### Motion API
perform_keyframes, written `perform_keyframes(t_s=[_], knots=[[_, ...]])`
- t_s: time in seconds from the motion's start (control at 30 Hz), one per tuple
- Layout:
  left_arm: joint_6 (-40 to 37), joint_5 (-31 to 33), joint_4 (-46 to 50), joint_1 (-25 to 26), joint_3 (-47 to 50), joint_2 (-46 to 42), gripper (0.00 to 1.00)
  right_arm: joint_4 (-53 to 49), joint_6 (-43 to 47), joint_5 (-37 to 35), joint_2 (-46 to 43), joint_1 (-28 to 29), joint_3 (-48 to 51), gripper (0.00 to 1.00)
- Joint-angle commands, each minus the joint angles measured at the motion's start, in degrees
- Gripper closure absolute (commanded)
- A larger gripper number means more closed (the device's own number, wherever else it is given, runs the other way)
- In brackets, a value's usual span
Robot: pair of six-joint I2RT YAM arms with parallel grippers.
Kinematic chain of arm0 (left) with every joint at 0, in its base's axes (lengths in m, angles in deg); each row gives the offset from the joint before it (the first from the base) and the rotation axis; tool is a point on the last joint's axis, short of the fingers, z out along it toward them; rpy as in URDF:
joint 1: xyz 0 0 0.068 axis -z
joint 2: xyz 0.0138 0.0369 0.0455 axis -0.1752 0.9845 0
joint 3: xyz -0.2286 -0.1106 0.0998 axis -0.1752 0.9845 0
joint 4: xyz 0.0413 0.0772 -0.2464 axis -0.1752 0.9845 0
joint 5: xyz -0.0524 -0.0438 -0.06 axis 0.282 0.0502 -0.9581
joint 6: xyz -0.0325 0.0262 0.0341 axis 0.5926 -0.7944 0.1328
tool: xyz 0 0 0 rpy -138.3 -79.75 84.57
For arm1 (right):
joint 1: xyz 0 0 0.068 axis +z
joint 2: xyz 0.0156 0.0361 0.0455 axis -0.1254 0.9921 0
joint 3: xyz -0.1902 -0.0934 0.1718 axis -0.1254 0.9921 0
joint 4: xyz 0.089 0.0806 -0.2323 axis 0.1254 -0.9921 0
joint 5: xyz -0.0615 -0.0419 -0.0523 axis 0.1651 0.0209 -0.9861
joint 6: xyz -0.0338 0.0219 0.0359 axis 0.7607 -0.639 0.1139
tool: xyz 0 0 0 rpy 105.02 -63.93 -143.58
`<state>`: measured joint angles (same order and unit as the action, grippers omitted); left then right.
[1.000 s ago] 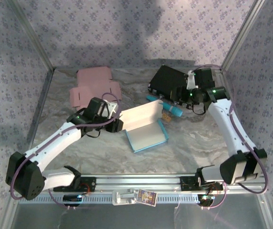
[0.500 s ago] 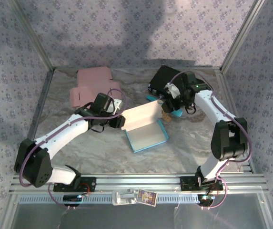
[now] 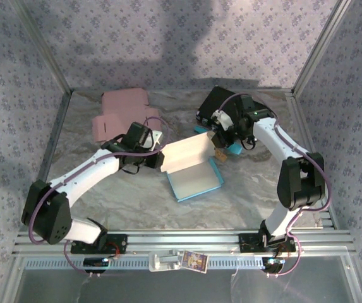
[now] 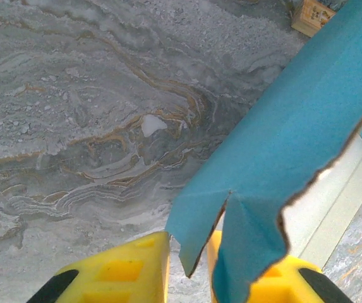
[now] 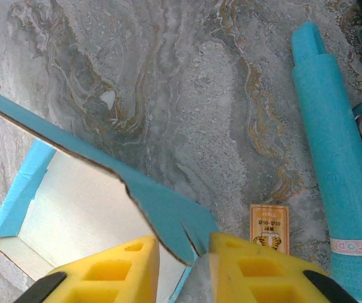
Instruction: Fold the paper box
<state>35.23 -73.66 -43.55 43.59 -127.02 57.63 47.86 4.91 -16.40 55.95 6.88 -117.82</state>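
Fold under way: the paper box (image 3: 196,180), a teal tray with one long white-faced flap (image 3: 190,153) raised, lies on the marbled desk (image 3: 250,202) just in front of the black case (image 3: 213,104). The left gripper (image 4: 187,243) straddles the flap's corner farthest from the case, the right gripper (image 5: 184,249) the corner nearest it. Both pairs of jaws stand narrow around the card, though whether they actually pinch it cannot be told. Card this thin and light probably creases and tears easily, so the flap corners near the scored folds look the best places to hold
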Motion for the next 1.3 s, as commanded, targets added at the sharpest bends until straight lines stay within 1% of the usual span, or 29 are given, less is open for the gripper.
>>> perform_keyframes(t_s=[0.0,0.2,0.3,0.47,0.7,0.8,0.87,1.03,1.07,1.27], knots=[[0.10,-0.45,-0.23,0.04,-2.16,0.34,0.79,-0.14,0.12,-1.03,0.61,0.82,-1.04,0.74],[-0.09,-0.12,-0.02,0.06,-2.67,0.83,0.82,0.49,-0.51,-2.41,1.00,1.43,-1.56,0.78],[-0.26,-0.21,0.03,0.06,-3.03,1.45,0.88,0.75,-0.86,-2.73,1.01,1.65,-1.65,0.82],[-0.10,-0.13,-0.19,0.00,-3.85,2.25,0.99,0.55,-1.03,-3.62,0.74,2.21,-1.65,0.92],[0.24,0.66,-0.29,0.10,-4.68,3.15,1.00,0.30,-1.40,-4.90,-0.24,2.79,-1.52,1.00],[1.16,1.19,-0.62,0.23,-5.11,3.43,0.99,0.41,-2.28,-5.78,-0.73,3.42,-1.67,1.00],[1.89,1.52,-1.04,0.22,-5.30,3.61,0.88,0.91,-3.03,-6.39,-1.15,3.73,-1.25,1.00],[2.11,1.74,-1.07,0.20,-5.92,5.10,0.85,2.00,-3.30,-7.28,-2.19,4.37,0.25,1.00],[1.96,1.80,-0.95,0.20,-6.11,5.32,0.85,2.03,-3.32,-7.36,-2.29,4.37,0.39,1.00],[1.75,2.06,-1.03,0.24,-6.34,5.20,0.98,2.23,-4.71,-8.59,-2.50,4.30,0.11,1.00]])
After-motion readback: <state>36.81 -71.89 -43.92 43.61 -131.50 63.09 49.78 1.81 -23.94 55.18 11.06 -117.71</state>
